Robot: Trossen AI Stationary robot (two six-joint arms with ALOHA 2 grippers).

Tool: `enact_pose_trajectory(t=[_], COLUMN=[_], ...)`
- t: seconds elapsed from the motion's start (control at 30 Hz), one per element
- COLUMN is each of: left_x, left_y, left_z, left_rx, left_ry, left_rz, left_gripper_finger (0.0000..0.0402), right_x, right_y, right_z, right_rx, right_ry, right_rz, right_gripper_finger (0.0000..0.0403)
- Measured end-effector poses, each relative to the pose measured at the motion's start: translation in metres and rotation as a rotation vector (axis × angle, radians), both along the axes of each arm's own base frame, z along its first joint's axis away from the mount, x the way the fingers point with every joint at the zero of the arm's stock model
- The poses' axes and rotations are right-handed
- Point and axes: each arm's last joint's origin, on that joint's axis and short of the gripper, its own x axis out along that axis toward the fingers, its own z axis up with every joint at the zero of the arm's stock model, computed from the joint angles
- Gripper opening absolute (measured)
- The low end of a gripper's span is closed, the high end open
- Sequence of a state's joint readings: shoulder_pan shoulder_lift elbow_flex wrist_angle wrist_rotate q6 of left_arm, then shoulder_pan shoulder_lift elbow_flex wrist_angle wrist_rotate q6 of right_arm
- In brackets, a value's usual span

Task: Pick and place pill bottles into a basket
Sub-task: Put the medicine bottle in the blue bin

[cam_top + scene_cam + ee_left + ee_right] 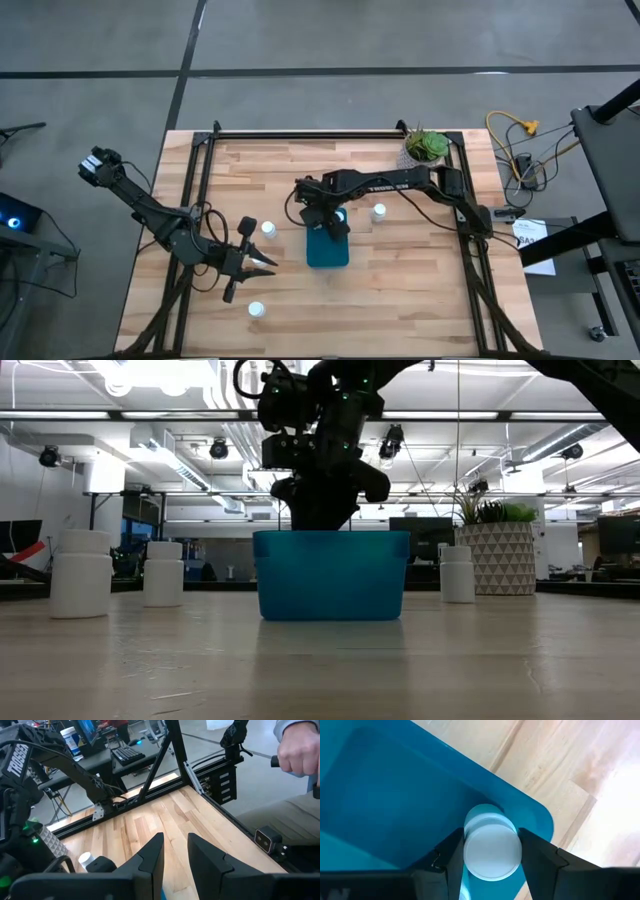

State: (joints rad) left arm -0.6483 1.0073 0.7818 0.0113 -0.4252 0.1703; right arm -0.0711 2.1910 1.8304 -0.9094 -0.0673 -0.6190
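Right gripper (492, 851): clamped on one pill bottle (492, 847), held between its two fingers over a corner of the basket (395, 795), near mid-frame in the high view.

Your progress: this bottle is inside the basket's outline but not let go; another bottle partly shows inside the part of the basket you can see.

Left to move: loose bottles on the table at (379, 212), (268, 229), (256, 310).

Left gripper (268, 266): partly open and empty, lower left of the basket, waiting.

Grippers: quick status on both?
Left gripper: partly open, empty, over the table.
Right gripper: shut on a bottle, inside the basket.
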Motion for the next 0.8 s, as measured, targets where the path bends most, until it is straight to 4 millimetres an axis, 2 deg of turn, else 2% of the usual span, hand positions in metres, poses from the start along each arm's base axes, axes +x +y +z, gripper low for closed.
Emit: enact_pose_trajectory(t=[0.3,0.57,0.8], left_x=[0.000,0.000,0.000], left_y=[0.000,0.000,0.000], left_z=[0.000,0.000,0.000], left_rx=[-0.001,-0.003,-0.002], left_ry=[-0.001,-0.002,-0.002], left_rz=[0.000,0.000,0.000], left_gripper_finger=[0.0070,0.0070,0.0070], right_x=[-0.001,-0.001,-0.006], right_y=[-0.001,-0.001,0.000], right_z=[-0.001,0.000,0.016], right_rx=[0.005,0.005,0.004], right_ry=[0.011,0.008,-0.022], right_rz=[-0.016,-0.016,-0.017], right_gripper_finger=[0.0198,0.0203,0.0205])
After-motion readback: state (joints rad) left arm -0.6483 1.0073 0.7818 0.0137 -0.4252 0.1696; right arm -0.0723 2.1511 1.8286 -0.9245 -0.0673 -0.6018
